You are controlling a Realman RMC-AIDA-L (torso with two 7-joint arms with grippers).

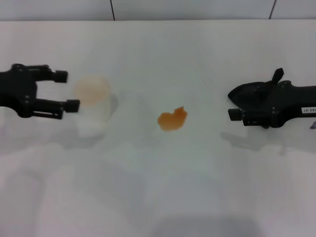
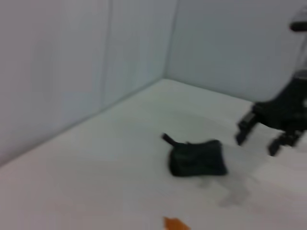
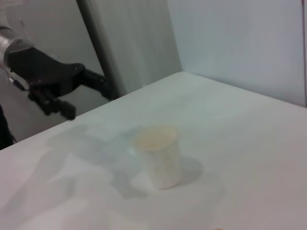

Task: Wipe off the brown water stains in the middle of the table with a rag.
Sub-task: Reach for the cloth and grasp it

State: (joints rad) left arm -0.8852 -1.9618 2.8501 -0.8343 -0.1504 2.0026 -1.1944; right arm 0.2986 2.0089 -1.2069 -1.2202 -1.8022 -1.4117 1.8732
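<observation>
The brown water stain (image 1: 172,119) is a small orange-brown blotch in the middle of the white table (image 1: 163,187); its edge also shows in the left wrist view (image 2: 175,224). The black rag (image 2: 196,157) lies on the table to the right of the stain; in the head view the rag (image 1: 246,93) merges with the right gripper. My right gripper (image 1: 233,104) is open, in the air close to the rag; the left wrist view shows this gripper (image 2: 259,139) apart from the rag. My left gripper (image 1: 69,90) is open and empty at the far left.
A pale translucent cup (image 1: 93,101) with a faint orange tint stands upright just right of my left gripper; it also shows in the right wrist view (image 3: 158,155). Grey walls rise behind the table's far edge (image 1: 158,20).
</observation>
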